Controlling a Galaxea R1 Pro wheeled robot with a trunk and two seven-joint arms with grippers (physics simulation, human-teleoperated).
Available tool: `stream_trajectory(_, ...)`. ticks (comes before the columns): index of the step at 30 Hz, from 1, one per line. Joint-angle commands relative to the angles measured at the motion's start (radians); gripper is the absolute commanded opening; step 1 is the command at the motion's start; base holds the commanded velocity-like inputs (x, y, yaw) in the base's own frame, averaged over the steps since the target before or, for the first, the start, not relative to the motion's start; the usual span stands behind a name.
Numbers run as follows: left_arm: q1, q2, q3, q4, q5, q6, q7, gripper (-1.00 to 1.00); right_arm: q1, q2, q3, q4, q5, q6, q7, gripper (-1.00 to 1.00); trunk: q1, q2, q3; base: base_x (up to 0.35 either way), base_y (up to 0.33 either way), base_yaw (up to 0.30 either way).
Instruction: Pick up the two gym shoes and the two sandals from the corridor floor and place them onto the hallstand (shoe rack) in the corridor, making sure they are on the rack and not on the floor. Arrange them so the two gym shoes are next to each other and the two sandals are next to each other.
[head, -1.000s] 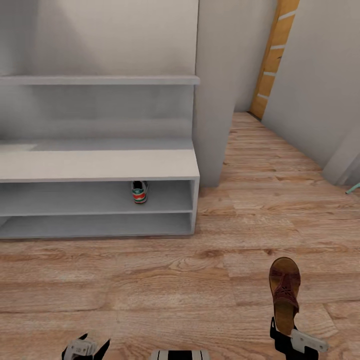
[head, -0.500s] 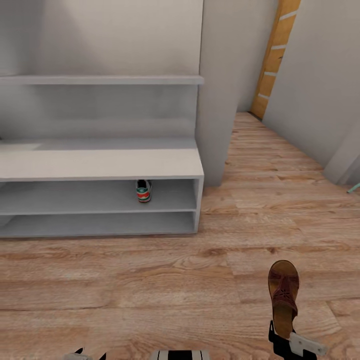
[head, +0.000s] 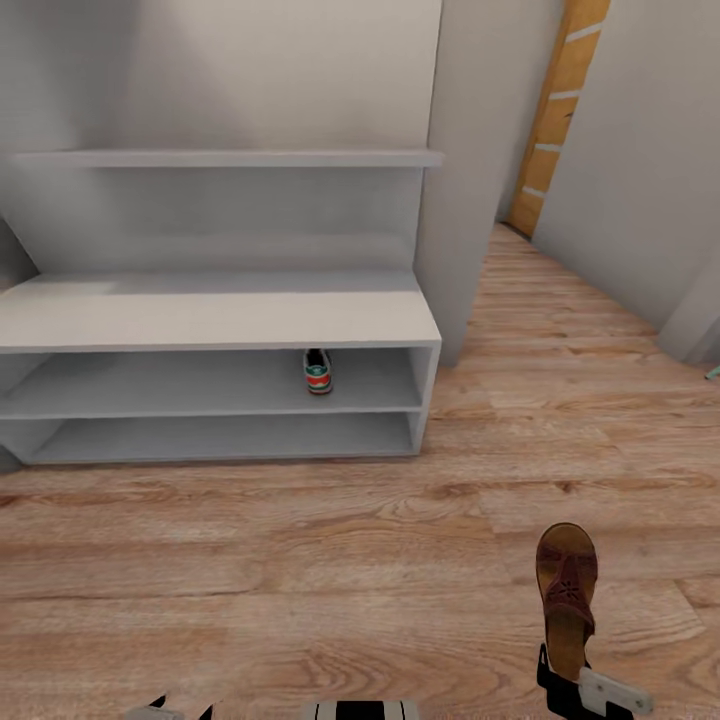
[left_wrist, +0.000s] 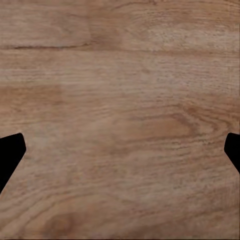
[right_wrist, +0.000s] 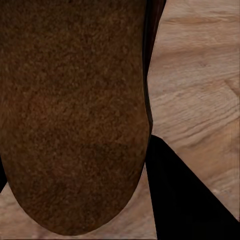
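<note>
One sandal (head: 566, 598) is held by its heel in the right gripper (head: 575, 672), toe pointing toward the rack (head: 220, 318); in the right wrist view its brown footbed (right_wrist: 75, 110) is close to the camera, with a dark finger (right_wrist: 185, 200) beside it, so the jaws are closed on it. One gym shoe (head: 318, 371) already stands on the upper open shelf of the rack, near its right end. Compared with one second ago, the whole rack and the shoe appear further right in the head view, and the rack's left end is now visible; this is a move of the camera and the robot, not of the things. The sandal remains at nearly the same place in the picture, so it travels with the arm. The left gripper (left_wrist: 120, 155) hangs over bare floor (head: 300, 560) with wide jaws and nothing between them. I judge the robot is lining up with the rack to place the sandal, probably apart from the gym shoe, so that room stays for its partner.
</note>
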Motion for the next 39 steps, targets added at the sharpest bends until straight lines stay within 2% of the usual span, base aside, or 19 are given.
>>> stream_trajectory(1, -0.001, 0.000, 0.002, 0.002, 0.006, -0.001, -0.007, 1.00, 0.000, 0.001, -0.003, 0.001, 0.006, -0.001, -0.002, -1.00, 0.000, 0.000, -0.001, -0.146, 0.286, 0.000)
stream_trajectory(16, -0.001, 0.001, 0.003, 0.001, 0.009, -0.001, -0.015, 1.00, 0.000, 0.001, -0.003, 0.017, 0.005, -0.001, -0.002, -1.00, 0.000, 0.000, -0.001, -0.141, 0.287, 0.000)
stream_trajectory(39, -0.001, 0.001, 0.003, 0.001, 0.009, -0.001, -0.016, 1.00, 0.000, 0.001, -0.003, 0.018, 0.004, -0.001, -0.002, -1.00, 0.000, 0.000, -0.001, -0.008, 0.304, 0.000)
